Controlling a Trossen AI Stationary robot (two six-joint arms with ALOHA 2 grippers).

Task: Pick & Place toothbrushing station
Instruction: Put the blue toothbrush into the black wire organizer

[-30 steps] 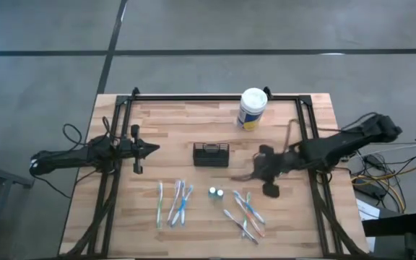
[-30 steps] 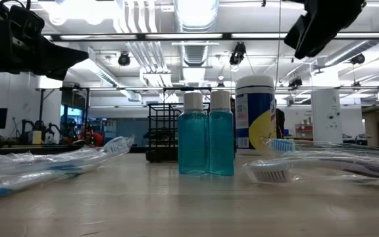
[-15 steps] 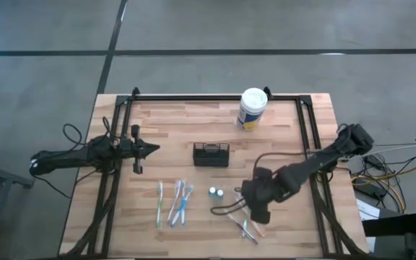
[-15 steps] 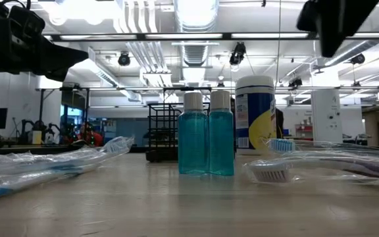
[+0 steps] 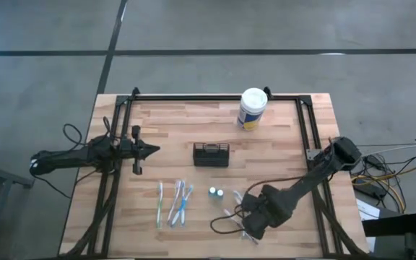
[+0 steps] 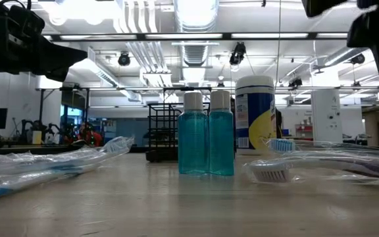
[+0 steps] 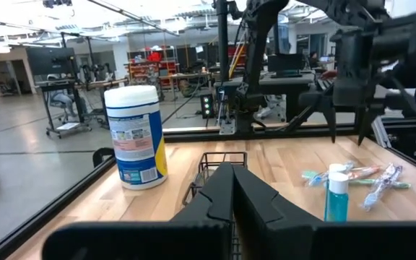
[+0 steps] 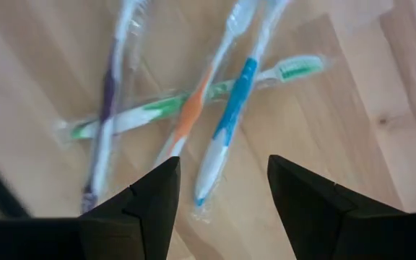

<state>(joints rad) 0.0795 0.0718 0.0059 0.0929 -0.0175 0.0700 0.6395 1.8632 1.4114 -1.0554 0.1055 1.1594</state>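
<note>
- Sits mid-table, the small black rectangular mesh caddy (image 5: 211,154), upright on the pale wooden plank table (image 5: 186,123), touched by nothing.
- Stands well behind it near the far edge: white cylindrical canister with yellow-blue label (image 5: 252,108).
- Hangs low over the wrapped toothbrushes on the near right, right gripper (image 5: 250,225), jaws part open, empty.
- Lies fanned out and crossed just beneath those jaws in the right wrist view: blue-handled toothbrush in clear wrap (image 8: 233,108), orange-handled one (image 8: 193,119), green-handled one (image 8: 154,112), purple-handled one (image 8: 107,101).
- Stand side by side, two small teal bottles with white caps (image 5: 216,193), in front of the caddy, just left of the right gripper.
- Rests farther left along the near side, a second bundle of wrapped blue and green toothbrushes (image 5: 173,202).
- Parked at the table's left edge, left gripper (image 5: 144,149), jaws clenched on nothing, pointing toward the caddy, well apart from it.
</note>
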